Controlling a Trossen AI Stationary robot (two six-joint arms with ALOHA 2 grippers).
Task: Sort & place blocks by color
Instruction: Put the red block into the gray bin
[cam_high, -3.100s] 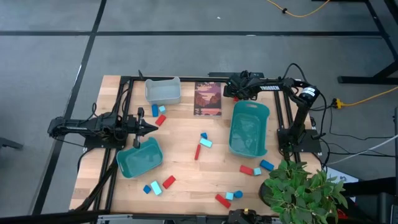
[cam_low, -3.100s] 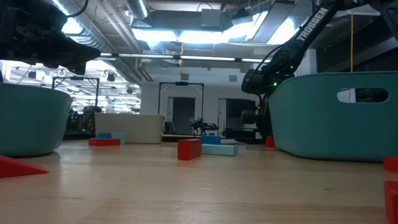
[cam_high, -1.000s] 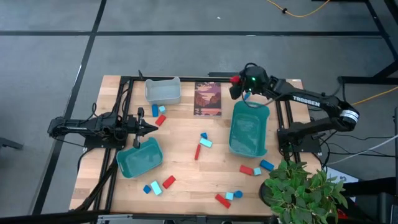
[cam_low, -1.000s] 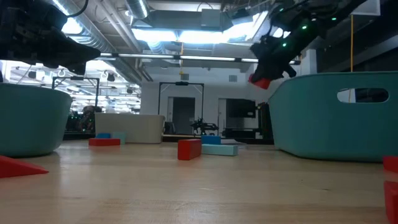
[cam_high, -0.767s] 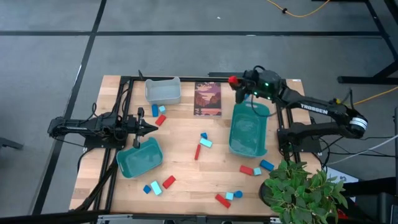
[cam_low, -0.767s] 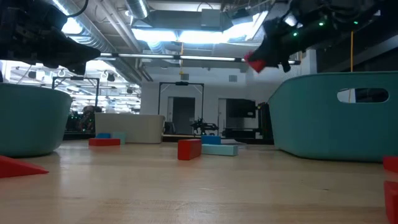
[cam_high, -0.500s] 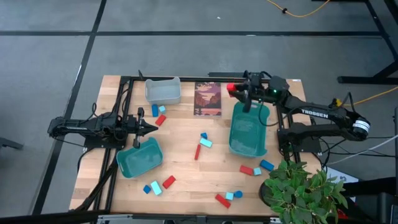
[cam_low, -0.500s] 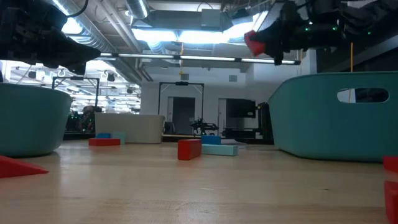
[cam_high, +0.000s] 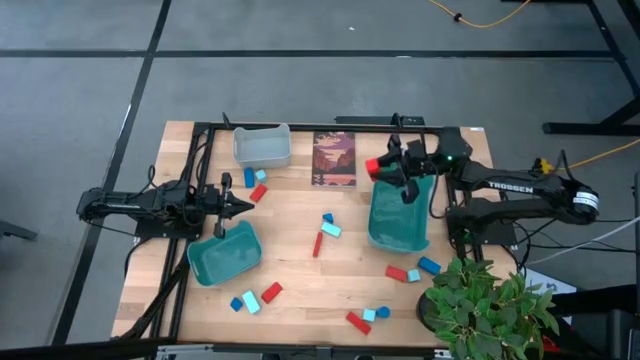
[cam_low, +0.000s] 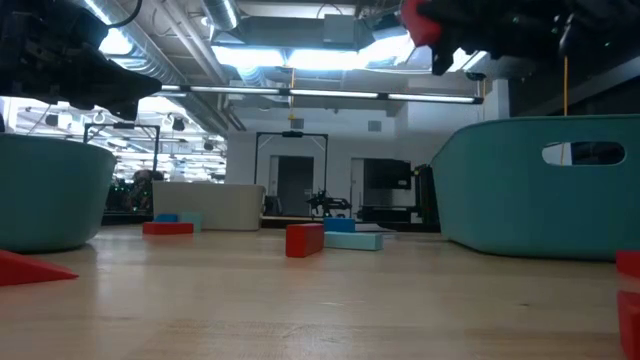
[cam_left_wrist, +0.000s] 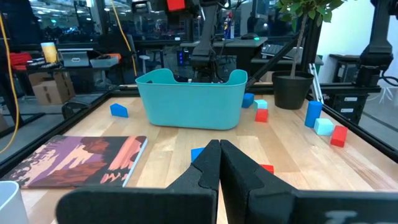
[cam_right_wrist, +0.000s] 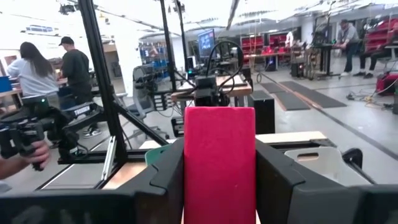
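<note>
The step in hand is the carrying of one block to a bin: the right gripper (cam_high: 383, 166) is clamped on a red block (cam_high: 372, 165) and holds it in the air at the far left corner of the large teal bin (cam_high: 400, 215), over its rim or just outside it; the high view does not settle which. The next move, as a judgement, calls for bringing the block fully over a bin's opening before the jaws part, and nothing visible says which bin is meant for red. The left gripper (cam_high: 243, 206) waits with its fingers pressed together, well to the left of the large teal bin, just beyond the far rim of the small teal bin (cam_high: 226, 255). The remaining blocks lie scattered on the worktop (cam_high: 290, 225) around the large teal bin: a few to its left near the picture card (cam_high: 334, 158), others on its near side. The right wrist view shows what the high view cannot, the red block (cam_right_wrist: 219, 163) seated squarely between the two dark fingers (cam_right_wrist: 165, 180). The low view shows the block (cam_low: 421, 24) well above the bin's rim. The left wrist view shows the bin's wall (cam_left_wrist: 189, 99) with the block (cam_left_wrist: 176, 4) high above it.
</note>
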